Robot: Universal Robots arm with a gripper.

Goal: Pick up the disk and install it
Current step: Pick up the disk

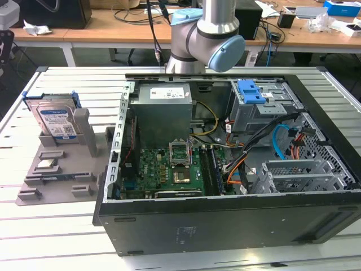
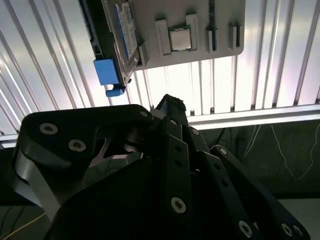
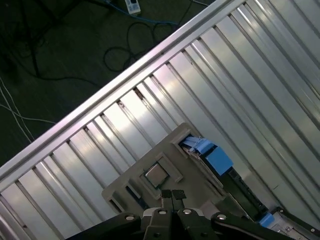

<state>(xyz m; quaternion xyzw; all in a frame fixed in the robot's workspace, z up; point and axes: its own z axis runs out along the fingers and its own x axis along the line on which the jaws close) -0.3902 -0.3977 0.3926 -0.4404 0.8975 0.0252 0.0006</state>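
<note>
**Closed fingers near a leaning drive: where the pick could fail**

The gripper (image 3: 172, 194) hangs over the ribbed aluminium table (image 3: 240, 75), its black fingers pressed together with nothing between them. Just past the fingertips lies a matte grey plastic fixture (image 3: 167, 150) with a square processor chip (image 3: 156, 175) seated in one pocket. The disk (image 1: 55, 121), smooth silver metal with a white-and-blue label, leans in a slot of that fixture, well to the exterior view's left of the open computer case (image 1: 225, 226). A blue plastic bracket (image 3: 212, 155) frames it.

Likely trouble:
- Closed fingers would strike the drive rather than straddle it.
- The slick metal faces could slide between the pads.
- A grip on the thin bracket alone might flex it.
- The loose cables (image 1: 280, 145) inside the case could snag the drive.
</note>
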